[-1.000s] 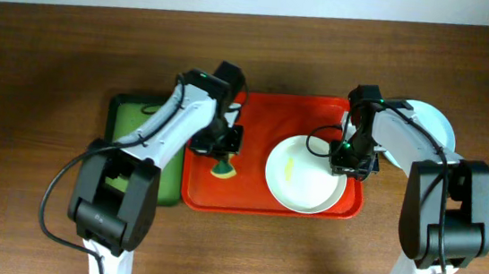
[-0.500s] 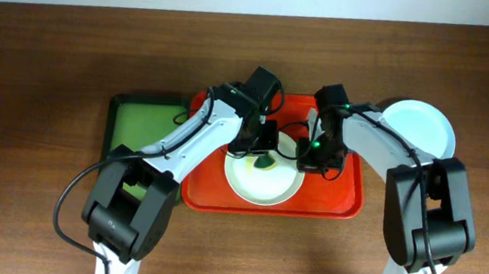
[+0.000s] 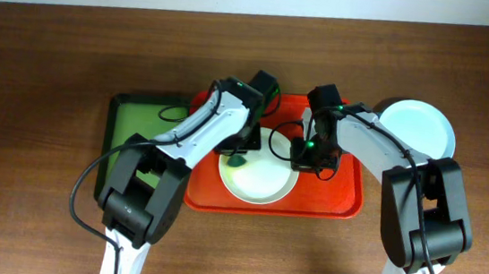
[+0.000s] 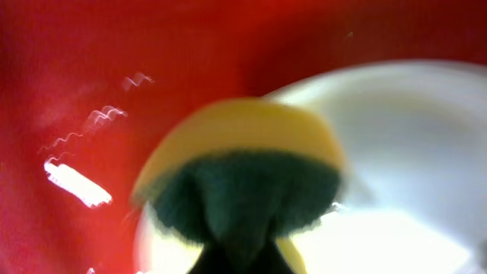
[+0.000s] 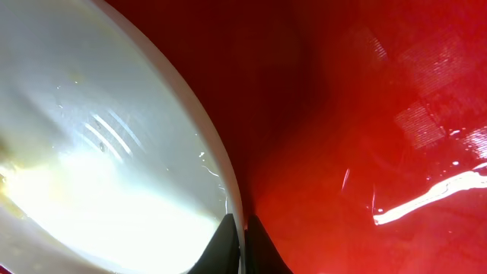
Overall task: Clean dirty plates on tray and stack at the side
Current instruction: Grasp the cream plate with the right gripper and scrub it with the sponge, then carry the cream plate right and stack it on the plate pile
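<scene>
A cream-white plate with yellowish smears lies on the red tray. My left gripper is shut on a yellow sponge with a dark green scouring side and presses it on the plate's left part. My right gripper is shut on the plate's right rim, and the right wrist view shows its fingers pinching that rim. A pale blue plate lies on the table to the right of the tray.
A smaller green tray with a black rim lies against the red tray's left side. Red tray floor shows wet glints to the right of the plate. Both arms reach above the tray's back half.
My right gripper has dragged the cream-white plate left, from the tray's right side to its middle. My left gripper moved right with the sponge, from the tray floor onto the plate.
</scene>
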